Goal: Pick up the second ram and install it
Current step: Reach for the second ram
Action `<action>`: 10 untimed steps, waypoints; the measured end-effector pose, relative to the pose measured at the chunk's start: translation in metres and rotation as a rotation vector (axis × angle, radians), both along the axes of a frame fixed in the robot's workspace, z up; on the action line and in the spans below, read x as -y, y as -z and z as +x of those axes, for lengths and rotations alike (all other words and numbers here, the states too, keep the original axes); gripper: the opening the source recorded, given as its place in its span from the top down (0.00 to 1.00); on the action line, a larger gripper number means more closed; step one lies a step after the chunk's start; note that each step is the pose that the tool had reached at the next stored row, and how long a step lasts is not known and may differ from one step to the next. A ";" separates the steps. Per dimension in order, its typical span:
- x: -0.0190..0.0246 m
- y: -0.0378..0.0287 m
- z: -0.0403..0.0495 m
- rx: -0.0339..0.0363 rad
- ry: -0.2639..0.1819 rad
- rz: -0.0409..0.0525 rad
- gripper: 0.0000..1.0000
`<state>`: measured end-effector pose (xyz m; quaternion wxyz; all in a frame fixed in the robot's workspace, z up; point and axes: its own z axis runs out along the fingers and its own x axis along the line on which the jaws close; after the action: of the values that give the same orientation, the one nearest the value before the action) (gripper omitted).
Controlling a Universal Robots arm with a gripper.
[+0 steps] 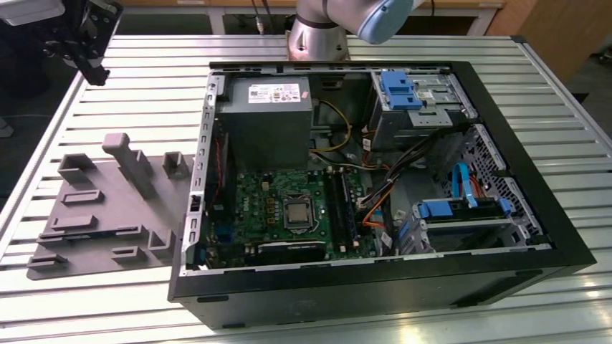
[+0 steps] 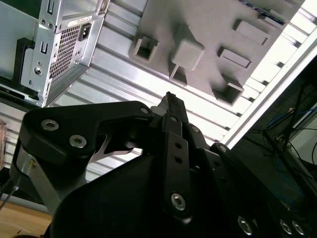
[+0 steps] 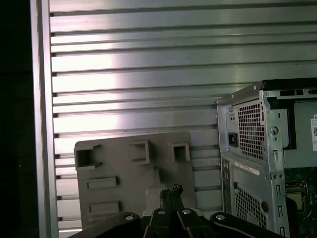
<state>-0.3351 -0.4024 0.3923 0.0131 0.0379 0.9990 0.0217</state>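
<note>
Gripper (image 1: 96,74) hangs high over the table (image 1: 143,93), off the rear corner of the open case (image 1: 383,294) on the exterior view's left, and well apart from both the case and the tray (image 1: 105,215). In both wrist views the fingertips (image 3: 171,191) sit together, and we see nothing held between them. We cannot place the second ram for certain. The second wrist view has a thin dark strip (image 2: 262,12) along one rim of the tray, past the flat blocks, and that may be it. We judge the task barely begun: no stick is in the claw, and pick-up and seating are both left to do. The exterior view gives us the inside of the case, with the board and its long black slots (image 1: 342,208) beside the processor socket. From there we cannot tell whether any slot already carries a stick. The wrist views give what the exterior view lacks: the case's rear grille (image 3: 250,131) and the tray's raised blocks from above. They also give a close look at the closed fingertips, which in the exterior view are just a dark shape.
</note>
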 end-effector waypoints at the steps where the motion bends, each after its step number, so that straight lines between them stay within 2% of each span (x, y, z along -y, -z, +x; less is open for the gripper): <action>1: 0.0001 0.0000 -0.0004 0.0000 0.000 -0.0001 0.89; 10: 0.0014 0.0003 -0.0046 0.0001 0.000 0.0000 0.89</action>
<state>-0.3397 -0.4038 0.3921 0.0131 0.0379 0.9990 0.0217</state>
